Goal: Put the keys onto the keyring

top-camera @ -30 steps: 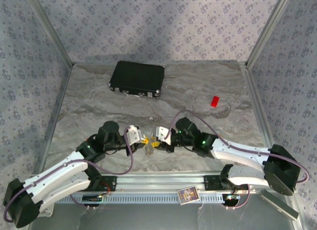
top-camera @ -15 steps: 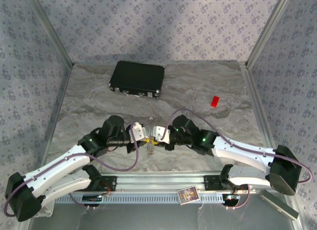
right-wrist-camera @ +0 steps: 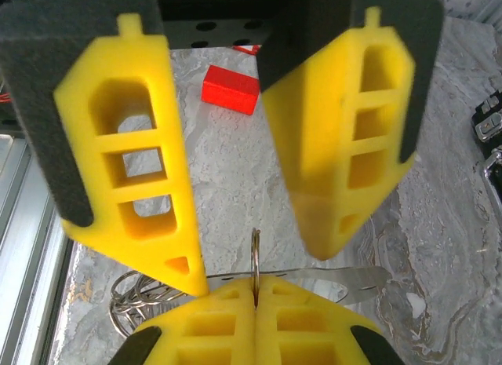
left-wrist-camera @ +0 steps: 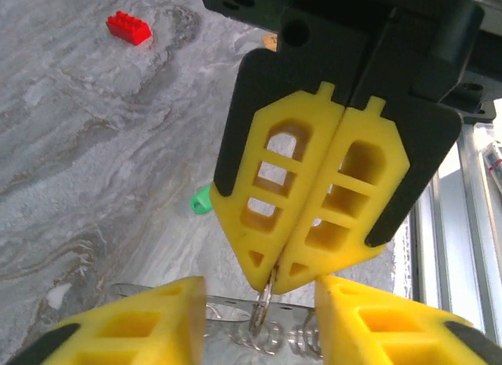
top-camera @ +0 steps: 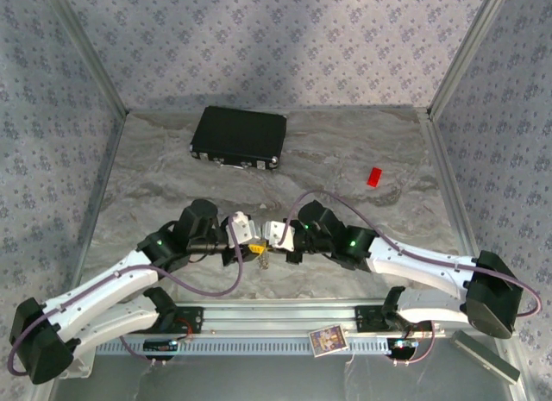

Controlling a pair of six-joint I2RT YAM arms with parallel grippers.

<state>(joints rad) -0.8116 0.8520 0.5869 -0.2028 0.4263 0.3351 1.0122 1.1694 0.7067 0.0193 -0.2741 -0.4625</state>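
- Pinching the keyring (right-wrist-camera: 256, 251) by its lower edge, the right gripper (right-wrist-camera: 256, 302) sits at the bottom centre of its own wrist view. Its two yellow fingers are pressed flat together, and the thin silver ring stands upright out of the seam.
- The left gripper (top-camera: 251, 243) is spread open. In the right wrist view its yellow fingers (right-wrist-camera: 129, 169) hang down from the top of the frame, one on each side of the ring, neither touching it.
- The left wrist view shows the same meeting the other way round. The closed right fingers come down from the top centre and grip the ring just above the bottom edge, between the left arm's two parted pads (left-wrist-camera: 149, 322).
- A flat silver whisk handle (right-wrist-camera: 345, 277) lies across the lower middle of the right wrist view, behind the ring.
- A bunch of silver wire loops (right-wrist-camera: 129, 302) sits at the lower left of that view, on the grey marbled table (right-wrist-camera: 235, 184).
- A green key head (left-wrist-camera: 202, 200) lies on the table left of centre in the left wrist view, apart from both grippers.
- In the top view the grippers meet tip to tip in the lower middle, with the whisk (top-camera: 263, 261) just below them.
- A red block (top-camera: 373, 177) lies right of centre and a black case (top-camera: 239, 138) at upper centre, both well apart from the grippers.
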